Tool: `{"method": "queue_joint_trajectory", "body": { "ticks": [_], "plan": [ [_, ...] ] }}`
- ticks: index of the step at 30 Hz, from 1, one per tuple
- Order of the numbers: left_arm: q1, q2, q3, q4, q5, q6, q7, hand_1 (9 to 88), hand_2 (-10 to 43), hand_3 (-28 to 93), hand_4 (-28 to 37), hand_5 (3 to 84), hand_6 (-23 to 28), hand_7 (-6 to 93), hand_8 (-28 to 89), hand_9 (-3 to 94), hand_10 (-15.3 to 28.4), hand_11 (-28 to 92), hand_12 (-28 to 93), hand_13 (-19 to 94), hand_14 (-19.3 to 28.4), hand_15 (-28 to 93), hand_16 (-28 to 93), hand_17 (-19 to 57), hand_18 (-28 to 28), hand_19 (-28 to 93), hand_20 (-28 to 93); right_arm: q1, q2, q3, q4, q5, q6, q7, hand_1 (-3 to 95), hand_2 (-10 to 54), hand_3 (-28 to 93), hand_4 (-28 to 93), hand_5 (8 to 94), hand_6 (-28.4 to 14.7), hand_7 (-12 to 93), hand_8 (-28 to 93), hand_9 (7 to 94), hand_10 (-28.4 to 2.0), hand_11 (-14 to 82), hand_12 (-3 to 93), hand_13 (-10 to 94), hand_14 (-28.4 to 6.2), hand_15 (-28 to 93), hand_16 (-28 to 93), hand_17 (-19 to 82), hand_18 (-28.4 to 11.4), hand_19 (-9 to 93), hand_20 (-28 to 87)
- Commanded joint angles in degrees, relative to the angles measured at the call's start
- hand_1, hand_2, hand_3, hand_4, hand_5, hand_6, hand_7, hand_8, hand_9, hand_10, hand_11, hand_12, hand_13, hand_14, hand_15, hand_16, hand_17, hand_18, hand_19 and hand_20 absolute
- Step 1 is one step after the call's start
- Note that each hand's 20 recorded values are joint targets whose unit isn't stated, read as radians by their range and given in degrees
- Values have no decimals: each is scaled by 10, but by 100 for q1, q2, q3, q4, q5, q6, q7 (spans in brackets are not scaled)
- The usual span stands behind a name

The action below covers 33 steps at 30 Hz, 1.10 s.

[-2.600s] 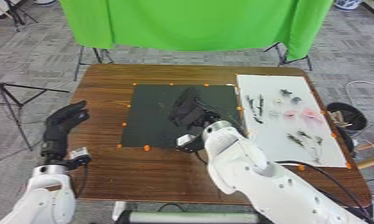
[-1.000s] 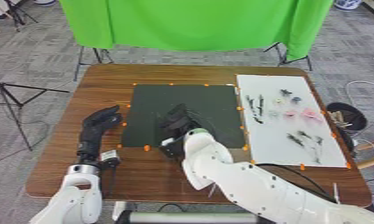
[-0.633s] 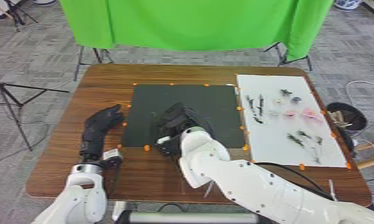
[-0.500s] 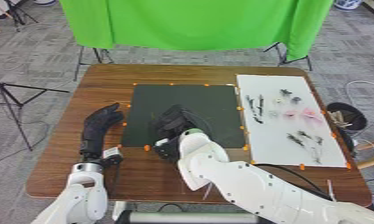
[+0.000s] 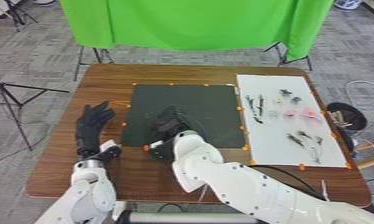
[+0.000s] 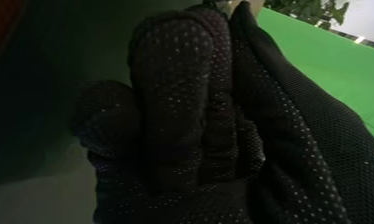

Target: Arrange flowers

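Right hand [image 5: 170, 122]: over the lower left part of the dark mat [image 5: 188, 102]. In the right wrist view its black glove is gathered narrow, not spread wide. Cannot tell whether it is closed on anything, nor whether it touches the mat.

Left hand [image 5: 95, 119]: over the table to the left of the mat, wide, fingers apart. Contact with the wood cannot be told.

Flowers and stems: laid out on the white sheet [image 5: 270, 142], right of the mat. Pink blossoms [image 5: 311, 115] lie near the sheet's right side, about midway along it. Two thin dark stems [image 5: 260, 107] lie side by side near its left edge. A small dark sprig [image 5: 286, 92] sits toward the far end, a greyish one [image 5: 296, 100] just nearer. Green sprigs [image 5: 304, 134] with trailing stalks lie at the near end.

Surface: brown wooden table [image 5: 99, 82]; orange markers [image 5: 147, 148] along the edges of the mat. A dark round bin [image 5: 346, 107] with pale sticks in it stands beside the table, at right.

Room: green cloth [image 5: 197, 25] hung beyond the far edge, grey patterned floor [image 5: 32, 55], black tripod [image 5: 10, 97] at left. Leafy greenery [image 6: 299, 7] beyond the cloth.
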Motion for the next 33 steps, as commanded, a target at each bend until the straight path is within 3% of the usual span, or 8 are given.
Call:
{"method": "queue_joint_trajectory", "body": {
  "ticks": [1,12,15,19,22,24,29,33],
  "plan": [
    [70,-100,-2,-54,-216,113,41,152,367,656,-283,572,56,139,-87,558,161,210,98,442,168,216,-38,160,104,139,196,-38,-80,-48,7,-33,43,-24,617,-95,612,76,750,-63,205,268,927,-151,153,274,937,-60,422,146,754,-62,744,262],
    [89,-126,-51,-84,-227,139,-35,139,348,671,-283,565,48,143,-81,554,162,225,104,438,180,247,-35,143,109,164,194,4,-32,-91,35,40,122,-44,773,-95,402,192,736,-109,118,326,889,-229,75,320,900,-135,351,187,724,-87,704,315],
    [59,-136,-54,-62,-204,131,-67,143,332,677,-283,563,44,147,-80,552,161,228,106,440,181,254,-38,140,111,170,191,17,-17,-102,47,32,153,-35,756,-95,422,187,736,-104,121,326,896,-214,80,318,915,-123,340,183,727,-89,701,319],
    [41,-122,-69,-65,-173,126,-81,148,325,677,-283,562,42,151,-80,553,162,234,108,442,184,261,-40,138,112,176,186,53,25,-78,13,-62,296,-138,765,-95,406,200,733,-109,117,326,892,-219,81,318,900,-133,353,183,723,-93,700,324],
    [66,-100,-80,-71,-249,184,-18,150,323,677,-283,562,42,152,-81,553,161,237,110,444,184,264,-42,137,112,179,184,133,52,-110,-69,-87,406,-347,757,-95,418,200,740,-100,122,325,897,-221,83,318,902,-140,356,184,721,-97,702,326],
    [79,-100,-99,-70,-328,218,45,151,321,675,-283,563,42,153,-80,553,161,239,110,445,185,267,-42,136,113,180,182,198,95,-176,-142,-118,405,-549,749,-95,441,197,745,-100,122,330,890,-241,82,322,879,-163,377,192,707,-114,707,326],
    [209,-64,-263,-119,-448,215,193,146,302,673,-283,564,41,156,-79,556,159,246,111,446,188,274,-46,135,114,185,179,271,461,-348,-714,126,267,-1121,649,-95,587,112,767,-114,95,348,833,-279,147,263,811,-216,400,203,651,-148,744,224],
    [413,-6,-571,-192,-256,-16,118,142,269,679,-283,563,39,157,-79,555,157,248,109,445,187,275,-49,133,116,185,175,72,1205,100,-1527,-7,-562,-1334,465,-95,728,-14,742,-107,86,284,751,-278,179,185,738,-222,392,143,580,-167,743,166]
  ]
}}
